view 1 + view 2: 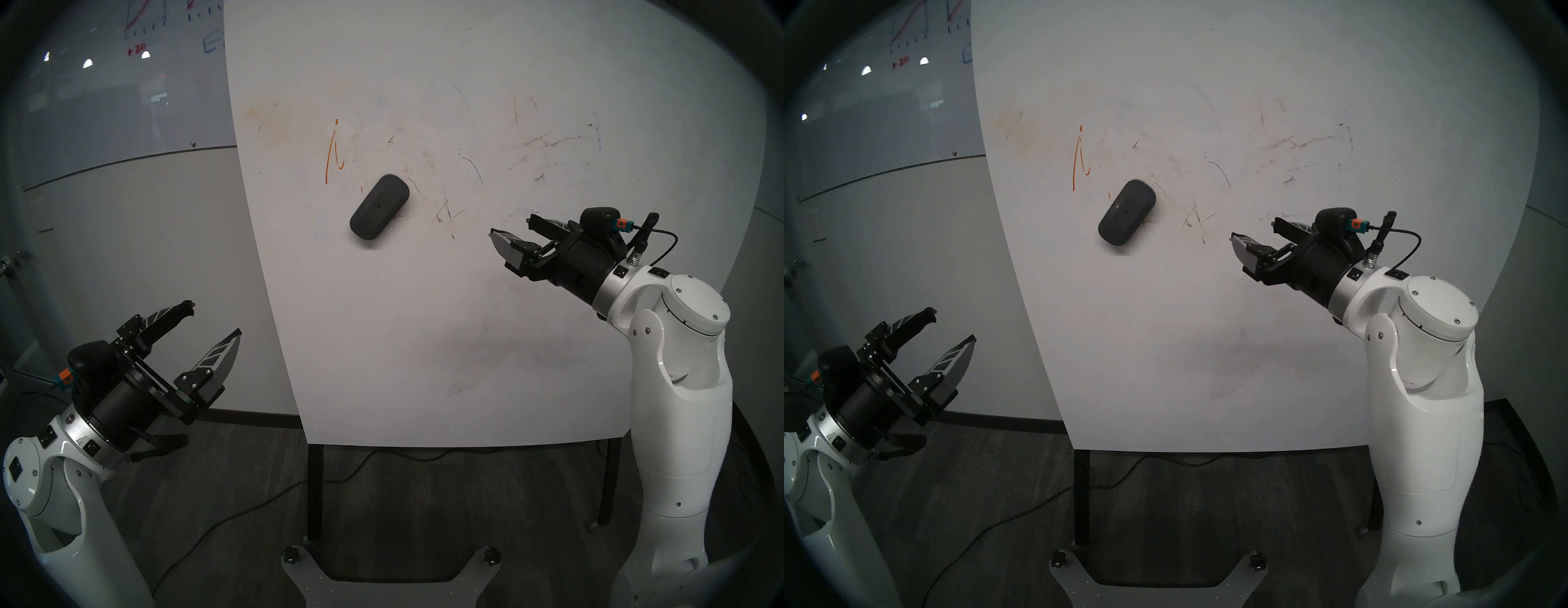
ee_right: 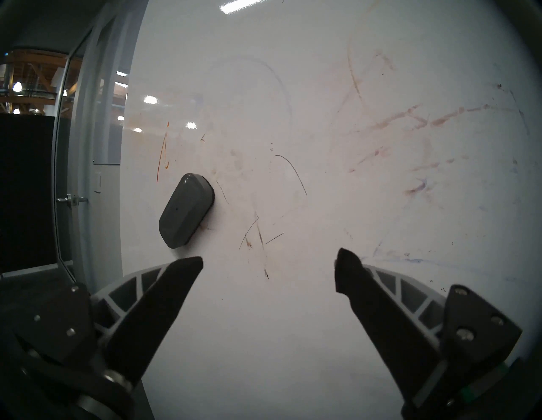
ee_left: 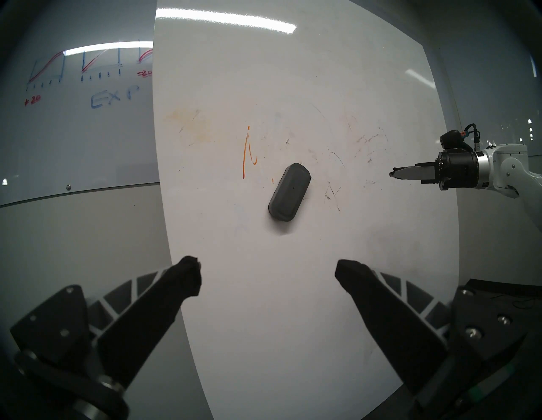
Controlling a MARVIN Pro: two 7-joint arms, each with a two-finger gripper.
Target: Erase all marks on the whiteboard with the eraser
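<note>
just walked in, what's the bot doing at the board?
Nothing is being handled right now. The dark grey eraser sits tilted on the whiteboard, apparently stuck there by itself. The right pincer is open in front of the board, to the eraser's right and apart from it. The left pincer is open too, off the board's left edge. An orange stroke and faint dark scratches are not yet erased.

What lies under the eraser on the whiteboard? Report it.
The eraser sits flat against the whiteboard, held by neither gripper. Orange strokes and dark scratches show around it; whatever marks lie beneath it are covered.
</note>
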